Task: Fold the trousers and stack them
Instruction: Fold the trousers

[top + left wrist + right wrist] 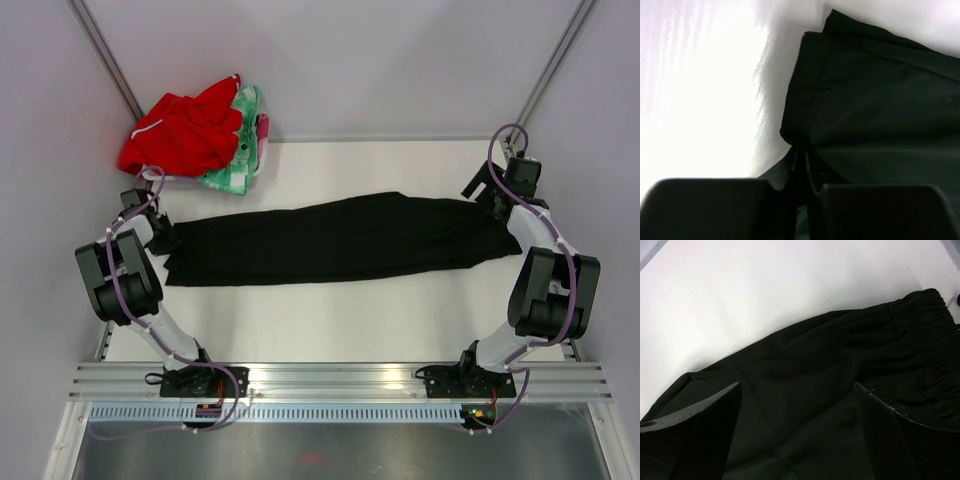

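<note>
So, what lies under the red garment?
A green-and-pink cloth shows from under the red garment at its right edge. The rest beneath is covered.

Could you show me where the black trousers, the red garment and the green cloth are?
trousers [340,240]: overhead view, middle of the legs.
red garment [185,135]: overhead view, centre of the crumpled heap.
green cloth [230,179]: overhead view, lower edge showing beside the red garment.

The left arm [115,285] and right arm [545,295] share 1 build: bulky black joint housings, white links between them, a black base [190,381], and thin purple cables [491,150] looping alongside. The right gripper [797,390] has 2 matte black fingers [690,445] with finely textured faces.
</note>
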{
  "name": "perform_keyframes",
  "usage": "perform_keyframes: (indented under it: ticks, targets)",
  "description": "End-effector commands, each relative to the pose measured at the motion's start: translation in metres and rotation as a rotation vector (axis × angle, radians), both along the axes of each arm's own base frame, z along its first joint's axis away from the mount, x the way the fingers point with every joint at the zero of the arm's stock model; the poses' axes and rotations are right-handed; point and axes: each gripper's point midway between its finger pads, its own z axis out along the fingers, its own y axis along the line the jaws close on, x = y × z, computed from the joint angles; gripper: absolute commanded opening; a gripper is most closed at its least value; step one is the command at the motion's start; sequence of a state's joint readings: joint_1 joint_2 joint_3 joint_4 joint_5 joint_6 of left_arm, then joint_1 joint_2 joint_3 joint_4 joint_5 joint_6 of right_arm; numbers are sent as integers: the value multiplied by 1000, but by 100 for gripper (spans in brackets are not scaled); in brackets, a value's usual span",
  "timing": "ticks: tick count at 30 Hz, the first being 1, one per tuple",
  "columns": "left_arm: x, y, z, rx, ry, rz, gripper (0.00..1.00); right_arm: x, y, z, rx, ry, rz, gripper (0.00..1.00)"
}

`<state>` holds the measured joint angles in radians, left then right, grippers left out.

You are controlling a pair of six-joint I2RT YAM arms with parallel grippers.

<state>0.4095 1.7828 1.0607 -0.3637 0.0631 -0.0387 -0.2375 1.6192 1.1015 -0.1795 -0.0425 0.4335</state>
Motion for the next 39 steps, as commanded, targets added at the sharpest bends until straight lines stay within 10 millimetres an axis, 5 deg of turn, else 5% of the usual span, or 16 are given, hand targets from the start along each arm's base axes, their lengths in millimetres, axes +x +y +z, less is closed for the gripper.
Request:
perform_keyframes:
  ticks: [1,5,8,10,13,16,20,23,24,30,31,32,34,35,37,39]
  targets:
    - [-34,-19,-33,-60,159,-43,2,4,13,27,-30,-82,60,97]
    - [-33,-19,-31,-60,152,-32,2,7,39,43,-107,-92,151,97]
    - [-27,-12,-7,-15,112,-17,2,8,81,50,-92,-115,263,97]
    - [-16,-10,30,1,12,-1,2,6,117,54,-75,-138,349,97]
    - [1,-29,84,-46,-174,1,2,-4,169,56,-40,-153,474,98]
    - [6,-59,114,-52,-237,-57,2,-18,207,57,8,-156,566,98]
    - [5,-106,168,-56,-342,-137,2,-34,227,47,52,-129,612,98]
    - [0,-155,196,-88,-398,-188,2,-34,221,43,34,-119,577,98]
    - [-3,-189,198,-105,-394,-248,2,-35,217,38,22,-97,560,98]
    - [3,-289,225,-185,-441,-254,2,-19,151,36,-115,-28,296,98]
    - [2,-319,215,-183,-412,-297,2,-14,126,38,-98,-29,224,98]
    - [10,-331,226,-195,-439,-262,2,-10,117,43,-64,-42,197,98]
    - [16,-365,208,-202,-392,-269,2,-4,85,47,-67,-49,118,98]
    - [23,-376,216,-229,-410,-223,2,2,65,54,-84,-58,79,98]
    - [29,-405,197,-233,-377,-224,2,8,42,61,-99,-61,39,98]
    - [39,-432,201,-277,-390,-229,2,16,34,71,-105,-69,43,98]
